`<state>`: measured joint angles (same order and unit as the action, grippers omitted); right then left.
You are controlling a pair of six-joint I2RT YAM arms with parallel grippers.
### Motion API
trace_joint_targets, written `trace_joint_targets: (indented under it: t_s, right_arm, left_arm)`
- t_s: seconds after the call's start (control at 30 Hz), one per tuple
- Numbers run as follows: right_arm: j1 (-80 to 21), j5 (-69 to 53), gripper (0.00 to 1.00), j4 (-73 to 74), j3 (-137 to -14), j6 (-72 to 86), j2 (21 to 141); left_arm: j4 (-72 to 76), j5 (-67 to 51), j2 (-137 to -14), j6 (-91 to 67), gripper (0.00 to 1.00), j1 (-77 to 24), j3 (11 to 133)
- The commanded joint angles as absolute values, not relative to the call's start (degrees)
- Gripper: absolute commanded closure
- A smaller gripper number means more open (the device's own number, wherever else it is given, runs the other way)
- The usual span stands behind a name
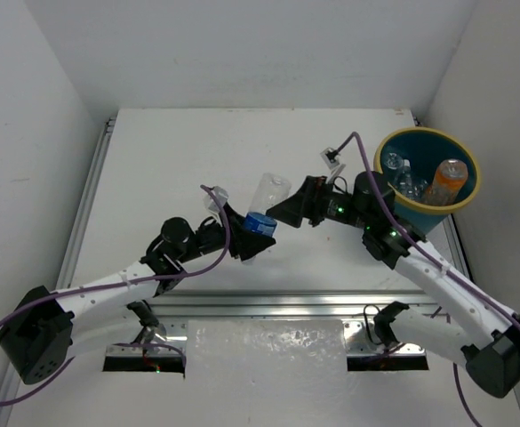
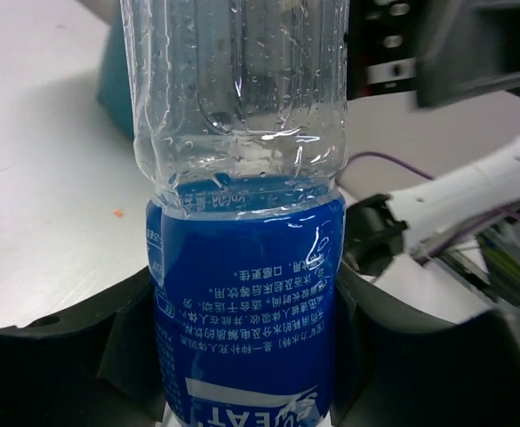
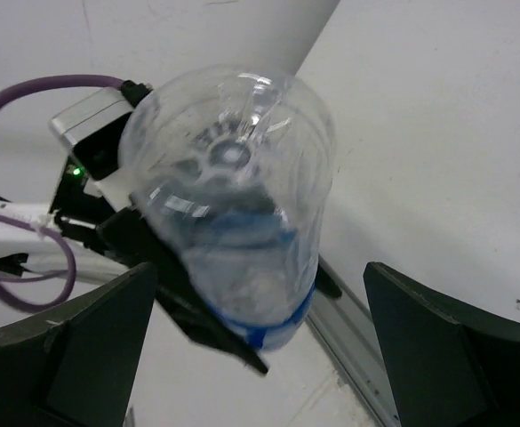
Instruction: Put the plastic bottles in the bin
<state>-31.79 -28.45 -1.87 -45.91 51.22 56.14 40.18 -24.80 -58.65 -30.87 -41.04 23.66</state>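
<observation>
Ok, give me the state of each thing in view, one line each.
blue-label bottle: clamped at its label by left gripper, base facing right gripper
left gripper: shut on blue-label bottle
right gripper: open, fingers either side of the bottle's base
bin: upright, bottles inside
orange bottle: in the bin
clear bottles: in the bin

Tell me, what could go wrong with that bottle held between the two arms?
The left fingers clamp the blue-labelled bottle only at its label end, while the right fingers stand open facing its base; a mistimed handover could drop it. The bin already holds an orange bottle reaching near its rim, so another might bounce out.
</observation>
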Motion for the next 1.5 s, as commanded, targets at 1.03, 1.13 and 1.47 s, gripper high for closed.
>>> trace_joint_targets:
  t_s: [1.03,1.13,1.47]
  right_arm:
    - [-15.22,53.01,0.96,9.05,-76.46,-2.99,62.65]
    - [-13.98,50.81,0.82,15.54,-77.6,3.24,64.59]
    - [-6.96,38.8,0.01,34.41,-86.64,17.82,68.98]
  left_arm:
    - [-33.05,20.65,-35.78,-23.82,0.0,-42.1,47.04]
    - [-31.99,19.87,-34.81,-23.73,0.0,-42.01,45.97]
    - [-33.13,24.24,-38.31,-24.69,0.0,-41.92,47.63]
